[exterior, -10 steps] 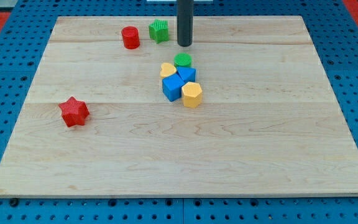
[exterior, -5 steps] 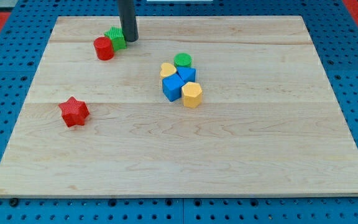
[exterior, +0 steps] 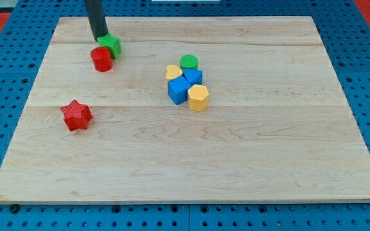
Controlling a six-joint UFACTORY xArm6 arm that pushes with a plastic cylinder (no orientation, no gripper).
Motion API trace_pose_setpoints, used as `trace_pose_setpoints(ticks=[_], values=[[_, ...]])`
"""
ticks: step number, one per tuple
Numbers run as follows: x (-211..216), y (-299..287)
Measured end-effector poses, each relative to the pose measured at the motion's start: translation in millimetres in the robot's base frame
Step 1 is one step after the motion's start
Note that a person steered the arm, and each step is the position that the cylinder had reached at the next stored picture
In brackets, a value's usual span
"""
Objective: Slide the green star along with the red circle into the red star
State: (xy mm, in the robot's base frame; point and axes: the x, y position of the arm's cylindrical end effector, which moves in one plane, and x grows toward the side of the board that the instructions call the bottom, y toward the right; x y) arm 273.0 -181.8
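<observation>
Shifted leftward since earlier: my tip [exterior: 99, 37], green star [exterior: 111, 45], red circle [exterior: 101, 59].
No gripper fitted, nothing held; tip is pushing both toward red star [exterior: 76, 115]; next needing down-left push.

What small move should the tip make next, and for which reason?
Probably a short push toward the view's bottom left. My tip stands just above the green star and the red circle, which touch each other. The red star lies well below them, slightly left, so pushing from behind both blocks should drive them toward it.
</observation>
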Motion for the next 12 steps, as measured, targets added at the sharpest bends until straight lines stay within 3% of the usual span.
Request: trace_pose_setpoints(ticks=[1,3,5,8,12], values=[[17.5,-0.9],[-5.4,12.6],[38.1,14.9],[41.1,45.6],[98.7,42.8]])
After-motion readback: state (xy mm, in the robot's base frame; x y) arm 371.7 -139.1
